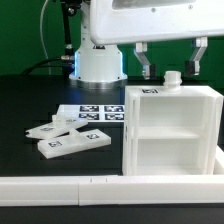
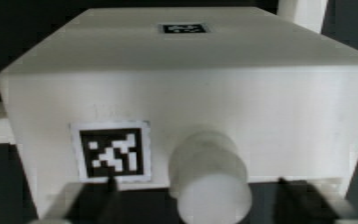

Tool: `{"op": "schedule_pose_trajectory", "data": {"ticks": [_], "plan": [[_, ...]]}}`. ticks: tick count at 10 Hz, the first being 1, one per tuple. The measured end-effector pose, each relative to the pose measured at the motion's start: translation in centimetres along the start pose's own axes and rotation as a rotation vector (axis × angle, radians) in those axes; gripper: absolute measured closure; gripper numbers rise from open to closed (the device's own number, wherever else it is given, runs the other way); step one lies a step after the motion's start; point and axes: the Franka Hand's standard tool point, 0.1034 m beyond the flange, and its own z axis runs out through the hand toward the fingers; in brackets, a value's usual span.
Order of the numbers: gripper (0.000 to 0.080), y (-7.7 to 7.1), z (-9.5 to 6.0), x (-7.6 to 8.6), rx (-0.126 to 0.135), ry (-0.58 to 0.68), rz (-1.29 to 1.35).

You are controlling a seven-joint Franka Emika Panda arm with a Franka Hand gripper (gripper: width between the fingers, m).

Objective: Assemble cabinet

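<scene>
The cabinet box is large and white with inner shelves. It stands upright at the exterior view's right. A small round peg sticks up from its top. My gripper hangs open just above the box, one finger on each side of the peg, not touching it. In the wrist view the box top fills the picture, with a square tag beside the peg. The dark fingertips stand wide apart around the peg. Two flat white panels lie on the table at the exterior view's left.
The marker board lies flat behind the panels. A long white rail runs along the table's front edge. The arm's white base stands at the back.
</scene>
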Motion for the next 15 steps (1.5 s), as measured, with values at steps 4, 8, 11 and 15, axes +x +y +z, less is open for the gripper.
{"op": "schedule_pose_trajectory", "data": {"ticks": [4, 8, 11, 15], "plan": [[0.0015, 3.0, -3.2, 2.0, 0.009, -0.246, 0.017], [0.0003, 3.6, -3.1, 4.1, 0.021, -0.447, 0.017], [0.0003, 4.4, 0.3, 3.8, 0.022, -0.485, 0.101], [0.0003, 5.1, 4.2, 3.5, 0.009, -0.465, 0.123]]}}
